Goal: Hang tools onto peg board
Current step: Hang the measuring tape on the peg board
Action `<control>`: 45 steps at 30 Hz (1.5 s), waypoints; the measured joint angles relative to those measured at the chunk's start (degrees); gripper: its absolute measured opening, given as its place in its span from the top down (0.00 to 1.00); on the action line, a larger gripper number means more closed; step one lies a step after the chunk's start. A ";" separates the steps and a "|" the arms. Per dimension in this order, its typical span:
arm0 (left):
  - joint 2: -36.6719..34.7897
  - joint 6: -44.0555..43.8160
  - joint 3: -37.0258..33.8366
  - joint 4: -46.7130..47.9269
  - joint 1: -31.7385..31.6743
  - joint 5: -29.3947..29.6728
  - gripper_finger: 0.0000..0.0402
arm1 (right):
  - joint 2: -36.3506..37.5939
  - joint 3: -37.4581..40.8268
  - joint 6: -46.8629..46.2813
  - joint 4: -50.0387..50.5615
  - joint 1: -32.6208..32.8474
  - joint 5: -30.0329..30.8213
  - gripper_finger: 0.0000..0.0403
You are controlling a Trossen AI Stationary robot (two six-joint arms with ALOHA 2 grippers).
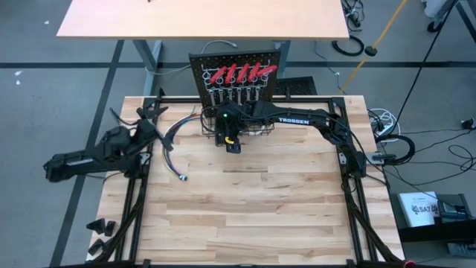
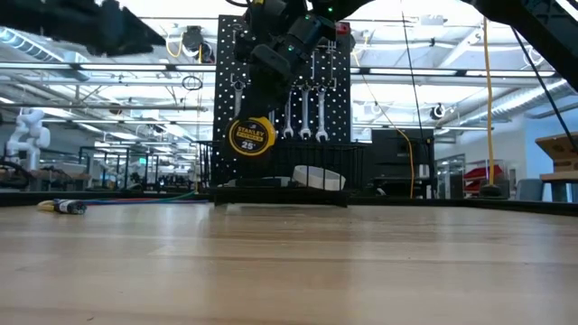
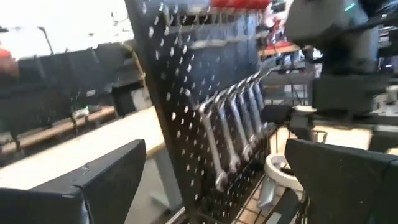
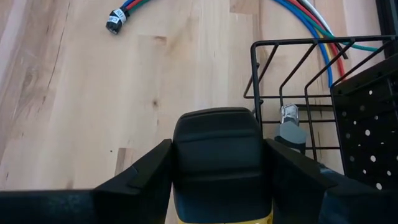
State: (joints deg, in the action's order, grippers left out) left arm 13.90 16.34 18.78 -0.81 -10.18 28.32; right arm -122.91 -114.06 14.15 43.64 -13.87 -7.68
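The peg board [image 1: 236, 78] stands upright at the far edge of the wooden table [image 1: 253, 216], and everything here sits in relation to it. The right arm reaches in a long bend from the table's right side across to the front of the board, its wrist turned down. The right gripper [image 1: 230, 139] hangs just in front of the wire basket [image 1: 253, 132] at the board's base, clamped on the yellow tape measure [image 2: 250, 137]; in the right wrist view the two dark fingers [image 4: 146, 168] press on either side of the tape measure's black casing [image 4: 217, 162], above the bare tabletop and beside the basket's corner. From the low view the tape measure hangs clear of the table, in front of the board's lower left part.

On the board, red-handled tools [image 1: 242, 73] sit in a row along the top, and silver wrenches [image 2: 307, 113] hang below them. A white tape roll [image 2: 318, 177] lies in the basket.

The left arm is held high, well off to the left of the board near the table's left edge. The left gripper [image 1: 152, 113] has its fingers [image 3: 106, 180] spread wide, holding nothing, aimed toward the board's side. A bundle of coloured wires [image 1: 169, 145] lies on the table between it and the board.
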 joint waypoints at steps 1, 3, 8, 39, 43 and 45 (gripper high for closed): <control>0.85 -1.31 -0.35 -0.23 -2.02 -1.95 0.03 | -0.01 0.00 0.00 0.00 0.02 0.10 0.47; 3.45 -4.75 -1.04 -1.50 -5.81 -8.50 0.03 | -0.02 0.00 -0.18 -0.03 0.00 0.00 0.47; 15.31 -7.02 -2.51 -15.69 -14.71 -17.51 0.03 | -0.02 0.00 -0.90 -0.12 -0.08 -0.09 0.47; 66.25 -7.49 19.78 -37.29 -55.90 -85.84 0.03 | -0.04 0.02 0.16 -0.06 0.13 -0.06 0.48; 66.94 -12.31 19.91 -37.62 -55.28 -86.69 0.03 | -0.04 0.00 -0.04 0.12 0.13 -0.09 0.48; 66.91 -16.67 19.92 -37.77 -55.27 -86.26 0.03 | -0.04 0.02 0.00 0.48 0.11 -0.07 0.48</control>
State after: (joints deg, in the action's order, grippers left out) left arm 80.82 -0.33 38.70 -38.58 -65.45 -57.94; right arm -122.96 -114.04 14.15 44.11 -13.76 -7.76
